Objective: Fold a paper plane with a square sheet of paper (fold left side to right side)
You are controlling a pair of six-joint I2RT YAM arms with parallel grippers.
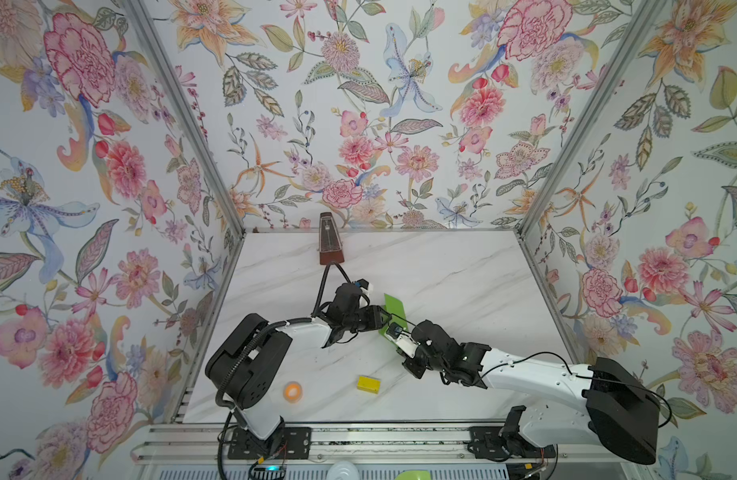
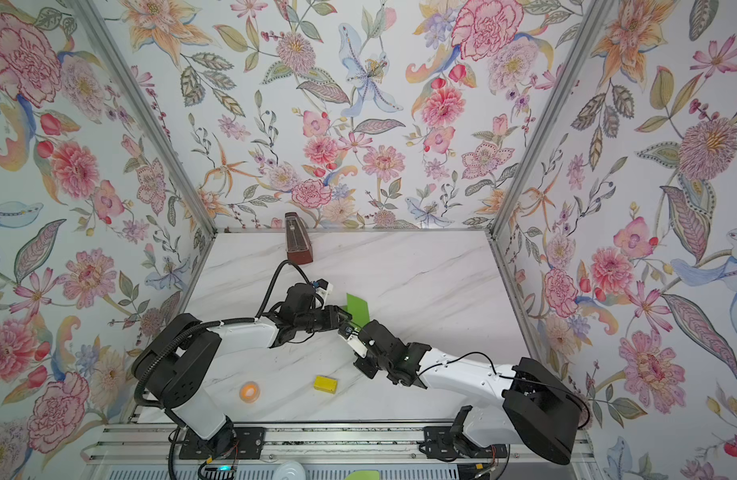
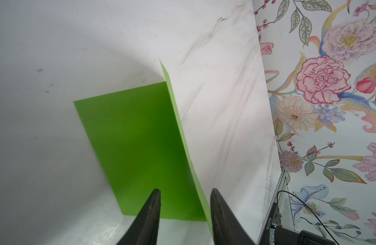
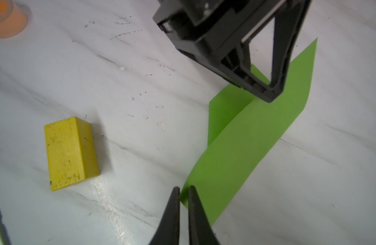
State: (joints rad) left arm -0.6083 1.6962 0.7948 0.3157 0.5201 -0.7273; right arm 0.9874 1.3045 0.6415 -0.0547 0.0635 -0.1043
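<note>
While the left-to-right fold stands half made, my right gripper (image 4: 183, 188) pinches a corner of the square sheet of paper (image 4: 235, 148) on the marble table (image 4: 119, 84), one flap raised. My left gripper (image 3: 185, 189) hangs spread over its flat half. Next, I judge: lay the flap over, press the crease.

The left arm (image 1: 304, 330) and right arm (image 1: 537, 370) stretch in low, wrists bent down. The left pincer (image 3: 185, 191) stands with its fingers apart. Just beside it, the right pincer (image 4: 183, 187) has both fingers pressed close, nipping a corner of the square sheet of paper (image 4: 235, 152).
</note>
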